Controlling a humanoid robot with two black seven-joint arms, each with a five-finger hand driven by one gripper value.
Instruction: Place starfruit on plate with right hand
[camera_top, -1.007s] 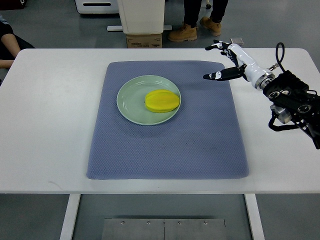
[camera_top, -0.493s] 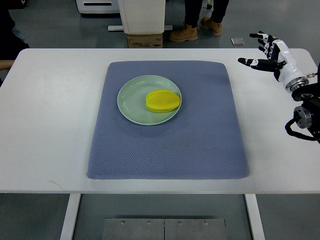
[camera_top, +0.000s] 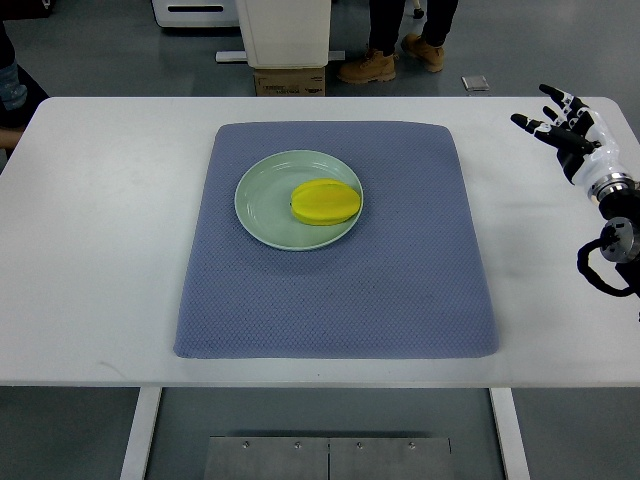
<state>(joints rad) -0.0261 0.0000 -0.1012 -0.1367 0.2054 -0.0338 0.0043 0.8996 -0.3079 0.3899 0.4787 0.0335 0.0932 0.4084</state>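
A yellow starfruit (camera_top: 325, 201) lies on the right half of a pale green plate (camera_top: 265, 200). The plate rests on the upper part of a blue-grey mat (camera_top: 340, 290) spread over a white table (camera_top: 90, 230). My right hand (camera_top: 562, 120) hovers over the table's far right edge, well away from the plate, its black-and-white fingers (camera_top: 552, 95) spread and holding nothing. Its arm (camera_top: 615, 220) enters from the right edge. No left arm shows.
A cardboard box (camera_top: 288, 82) and a white bin stand on the floor behind the table. A person's boots (camera_top: 368, 66) are beside them. A person's sleeve (camera_top: 12, 95) shows at the upper left edge.
My right hand has pulled back from over the mat's upper right corner to the table's right edge, staying open. The starfruit and plate have not moved.
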